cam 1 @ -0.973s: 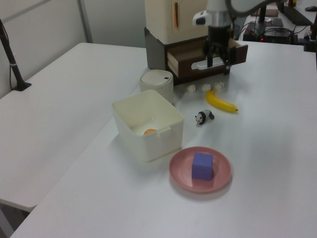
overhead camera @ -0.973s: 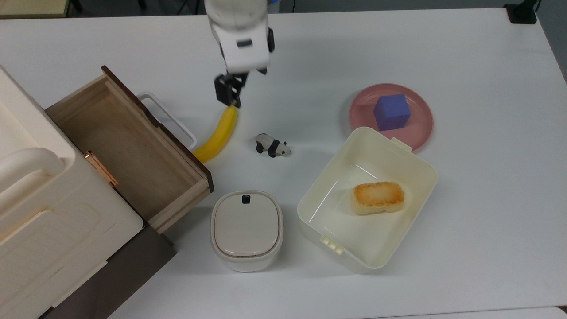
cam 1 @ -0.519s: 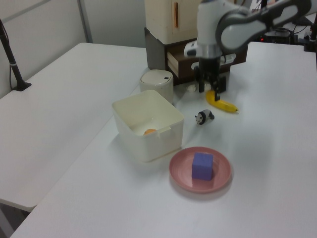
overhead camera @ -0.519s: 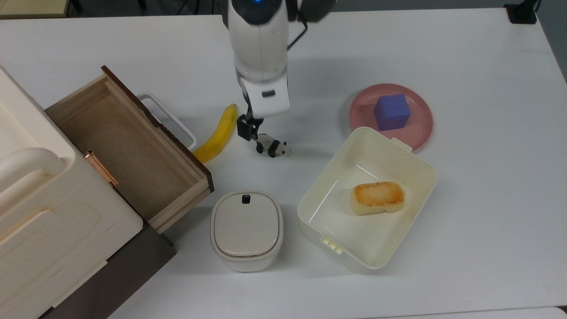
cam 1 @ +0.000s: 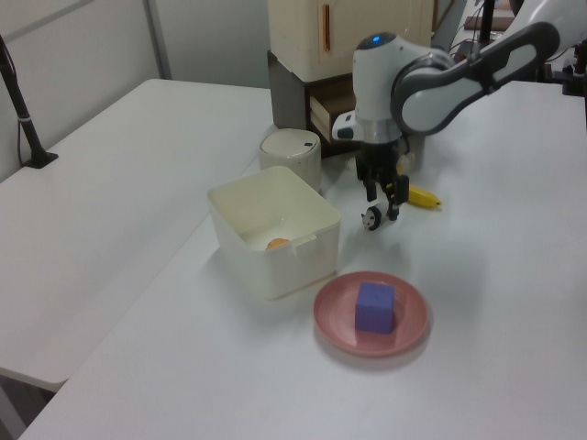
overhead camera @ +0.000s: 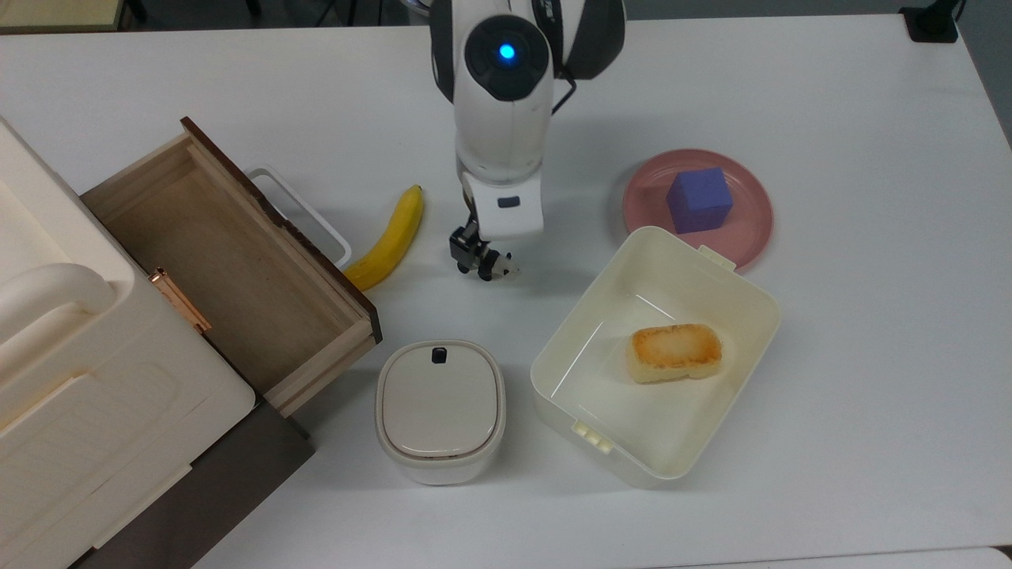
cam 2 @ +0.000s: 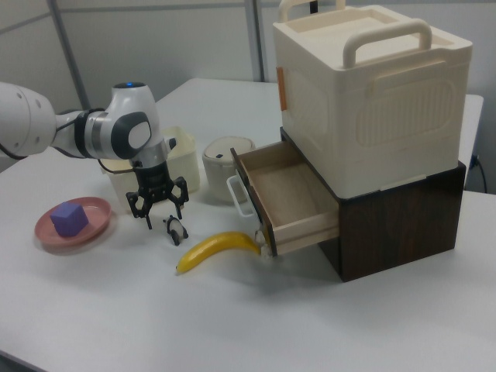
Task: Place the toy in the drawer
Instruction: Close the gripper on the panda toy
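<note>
Two fingers of the end effector (cam 2: 159,203) spread wide, hanging just above the toy (cam 2: 177,229), not gripping it. Toy stands on the worktop (overhead camera: 830,411) just beside the banana (overhead camera: 389,237), between banana and cream tub (overhead camera: 656,356). Drawer (overhead camera: 229,265) open beyond the banana, inside bare.

I see the gripper (overhead camera: 480,265) now over the toy (overhead camera: 501,267), having travelled from above the banana's (overhead camera: 389,237) tip, rightward and downward in the top view. It has also dropped toward the table (overhead camera: 854,332). In the right view its fingers (cam 2: 180,200) stand spread, just beside the toy (cam 2: 176,229) and above it. The gripper's dark fingers now cover part of the toy in the top view. The toy itself has not shifted.
</note>
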